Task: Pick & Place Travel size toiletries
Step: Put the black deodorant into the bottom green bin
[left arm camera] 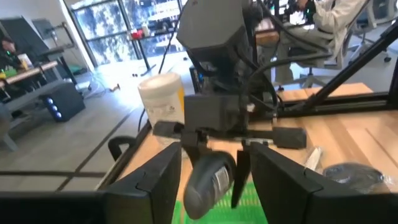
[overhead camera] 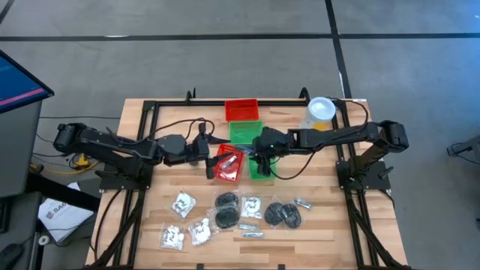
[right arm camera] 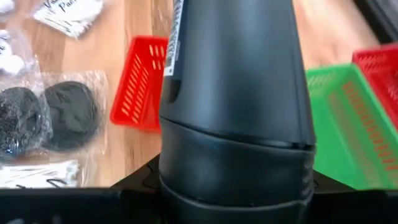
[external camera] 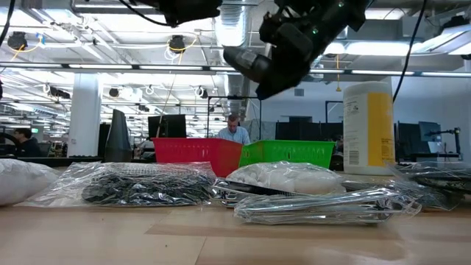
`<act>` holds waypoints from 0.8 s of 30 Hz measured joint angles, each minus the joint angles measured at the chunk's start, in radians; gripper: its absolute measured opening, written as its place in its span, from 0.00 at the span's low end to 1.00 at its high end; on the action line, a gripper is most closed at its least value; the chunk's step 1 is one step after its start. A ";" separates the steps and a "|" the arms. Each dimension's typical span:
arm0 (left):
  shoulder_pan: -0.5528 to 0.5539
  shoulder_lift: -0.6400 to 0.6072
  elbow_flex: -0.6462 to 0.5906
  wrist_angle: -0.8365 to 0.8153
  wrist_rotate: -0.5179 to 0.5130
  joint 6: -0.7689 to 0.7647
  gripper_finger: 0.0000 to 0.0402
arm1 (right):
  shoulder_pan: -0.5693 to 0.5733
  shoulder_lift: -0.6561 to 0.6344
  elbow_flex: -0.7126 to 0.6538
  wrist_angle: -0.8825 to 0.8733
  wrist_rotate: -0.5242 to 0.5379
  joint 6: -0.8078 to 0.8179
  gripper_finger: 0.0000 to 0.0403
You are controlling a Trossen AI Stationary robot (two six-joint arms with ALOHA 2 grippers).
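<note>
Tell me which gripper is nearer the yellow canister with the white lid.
Right. The right gripper hangs over the green baskets, a short way in front of the canister. The left gripper is farther off, over the red basket.

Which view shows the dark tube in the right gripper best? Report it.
Left wrist view: the dark tube shows nearly whole, pinched by the right gripper. Right wrist view: it fills the picture. Low view: tilted, partly seen. High view: barely visible.
</note>
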 joint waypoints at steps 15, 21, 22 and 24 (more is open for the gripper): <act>0.000 0.009 0.001 -0.060 -0.004 -0.058 0.44 | 0.038 0.001 -0.006 -0.283 0.022 0.228 0.39; -0.002 0.009 0.001 -0.061 -0.004 -0.058 0.44 | 0.062 0.054 -0.006 -0.274 0.050 0.282 0.39; -0.002 0.009 0.001 -0.062 -0.004 -0.059 0.44 | 0.062 0.070 -0.006 -0.278 0.050 0.294 0.39; -0.002 0.009 0.001 -0.062 -0.004 -0.067 0.44 | 0.061 0.100 -0.007 -0.287 0.051 0.297 0.39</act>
